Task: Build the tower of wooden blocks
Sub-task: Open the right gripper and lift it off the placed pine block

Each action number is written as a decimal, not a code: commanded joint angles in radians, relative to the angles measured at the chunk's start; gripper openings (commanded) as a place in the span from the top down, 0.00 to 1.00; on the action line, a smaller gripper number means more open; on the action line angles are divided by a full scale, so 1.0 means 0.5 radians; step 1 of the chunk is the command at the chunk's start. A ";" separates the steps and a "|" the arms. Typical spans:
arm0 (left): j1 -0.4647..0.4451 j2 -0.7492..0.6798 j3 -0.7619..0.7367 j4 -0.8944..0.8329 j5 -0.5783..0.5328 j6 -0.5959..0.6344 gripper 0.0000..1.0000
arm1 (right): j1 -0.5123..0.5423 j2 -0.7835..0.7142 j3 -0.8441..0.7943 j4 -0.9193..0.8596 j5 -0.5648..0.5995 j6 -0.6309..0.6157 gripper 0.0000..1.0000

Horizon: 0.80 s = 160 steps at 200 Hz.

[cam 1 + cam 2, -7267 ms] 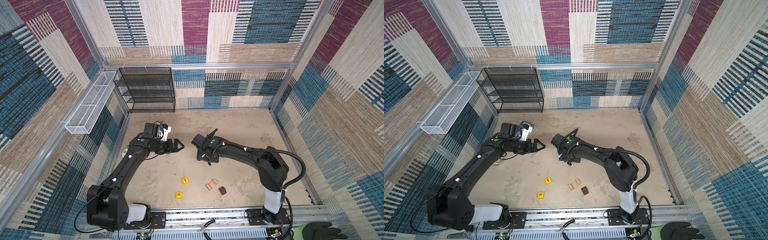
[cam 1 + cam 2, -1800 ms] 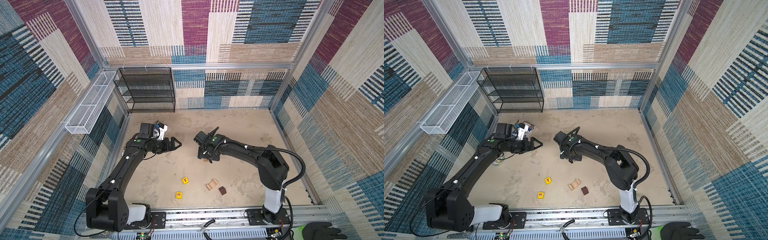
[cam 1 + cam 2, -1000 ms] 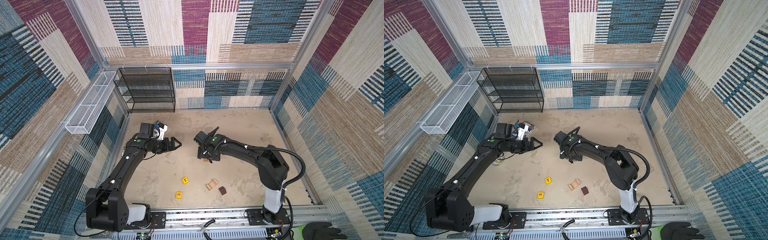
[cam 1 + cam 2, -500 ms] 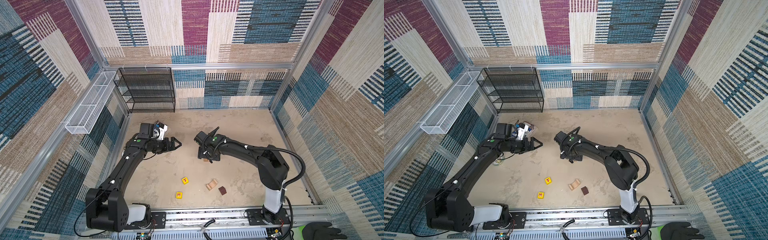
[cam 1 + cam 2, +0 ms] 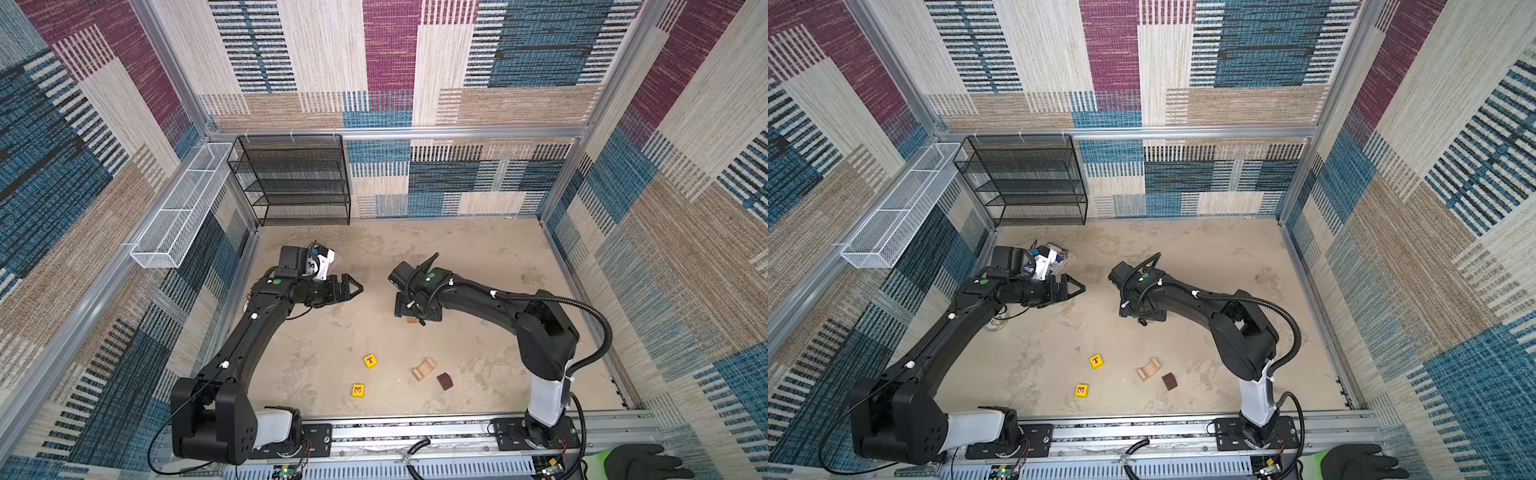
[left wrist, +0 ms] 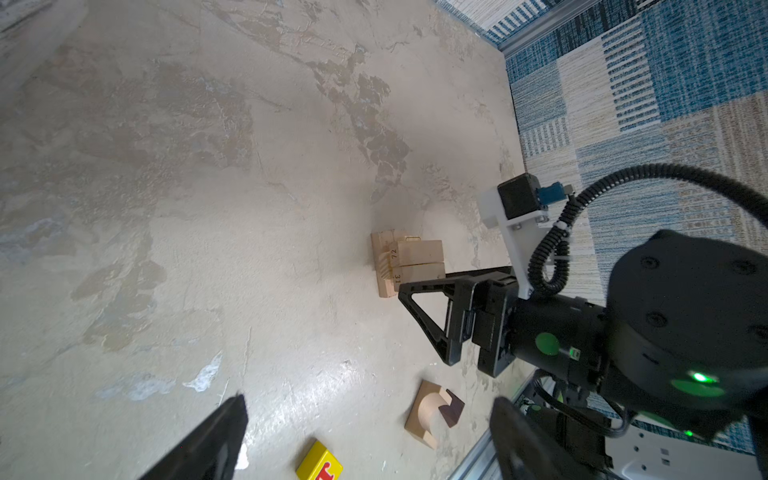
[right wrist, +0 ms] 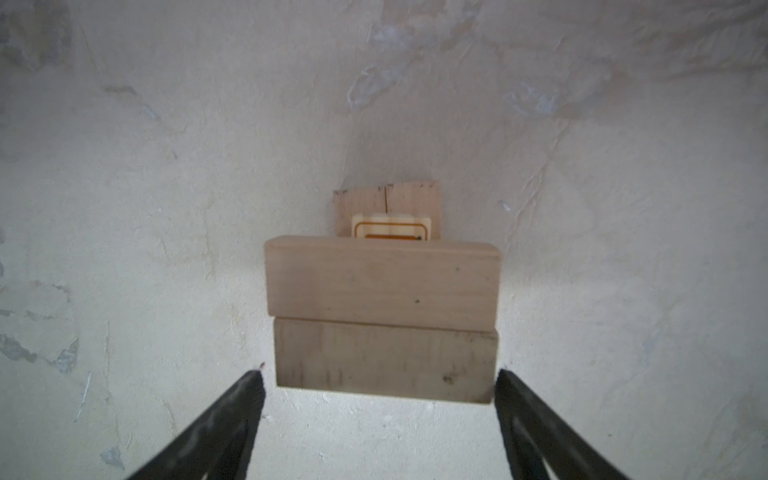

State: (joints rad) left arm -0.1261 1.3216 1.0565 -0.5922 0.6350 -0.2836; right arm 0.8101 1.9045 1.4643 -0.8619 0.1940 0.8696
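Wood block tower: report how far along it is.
Done: two pale bars sit together on a flat wooden base. In hand: nothing; the right gripper stands open around the near bar, the left gripper open, empty. Left: yellow T cube, yellow picture cube, arch and dark brown cube lie loose near the front rail.

Both top views are bright, even and sharp; the wide lens bends the walls at the edges. The arms throw only soft, weak shadows on the floor (image 5: 478,266). In the left wrist view, glare shines on the floor and the left gripper (image 6: 370,401) is blurred. The right wrist view is pale and a little soft: the right gripper (image 7: 380,371) is out of focus, and the blocks (image 7: 382,278) cast a faint shadow.
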 commanded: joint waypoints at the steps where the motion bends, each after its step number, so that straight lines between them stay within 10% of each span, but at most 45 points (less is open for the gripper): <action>1: 0.006 -0.011 -0.008 0.006 0.019 0.024 0.04 | 0.003 -0.031 0.005 0.004 0.013 -0.015 0.06; 125: 0.022 -0.078 -0.018 0.009 -0.205 0.073 0.05 | 0.005 -0.314 -0.223 0.308 -0.138 -0.286 0.00; 160: 0.019 -0.065 -0.039 0.060 -0.219 0.065 0.09 | 0.000 -0.459 -0.338 0.446 -0.083 -0.403 0.16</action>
State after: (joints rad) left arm -0.1162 1.2850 1.0443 -0.5865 0.5480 -0.2707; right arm 0.8112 1.7203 1.3258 -0.7223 0.1322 0.7235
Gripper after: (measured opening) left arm 0.930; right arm 0.900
